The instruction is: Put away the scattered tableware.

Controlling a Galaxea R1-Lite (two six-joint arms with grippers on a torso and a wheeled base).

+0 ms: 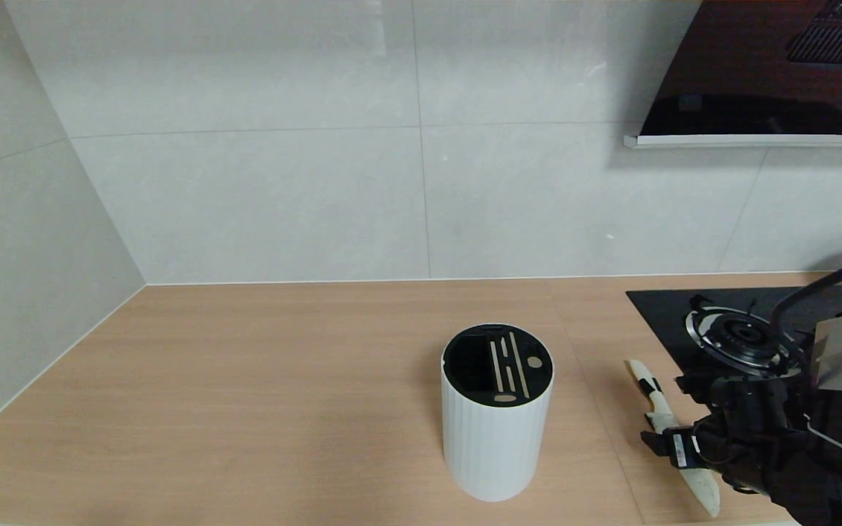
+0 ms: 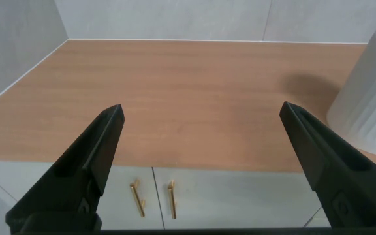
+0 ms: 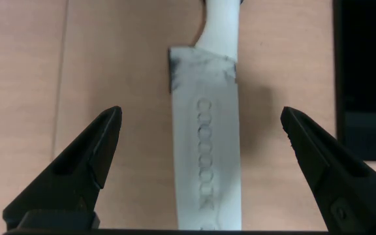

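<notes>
Right gripper (image 1: 678, 415) over knife (image 1: 646, 381) near holder (image 1: 495, 431)

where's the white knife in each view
head view: knife lies on the counter, lower right, beside the hob, under the right gripper.
left wrist view: not in it.
right wrist view: knife in the centre, between the open fingers.
shared landmark: the wooden counter.

I count one tall white round holder with ribbed sides and a black top (image 1: 495, 431), standing near the front edge of the wooden counter (image 1: 282, 380). There is one white knife with dark smudges (image 1: 655, 398), lying on the counter just beside one black glass stove top (image 1: 673, 310). That stove top shows one round metal gas burner (image 1: 739, 337). One dark shiny cooker hood (image 1: 757, 73) hangs on the wall. Under the counter's front edge are two thin gold cupboard handles (image 2: 136, 199).
</notes>
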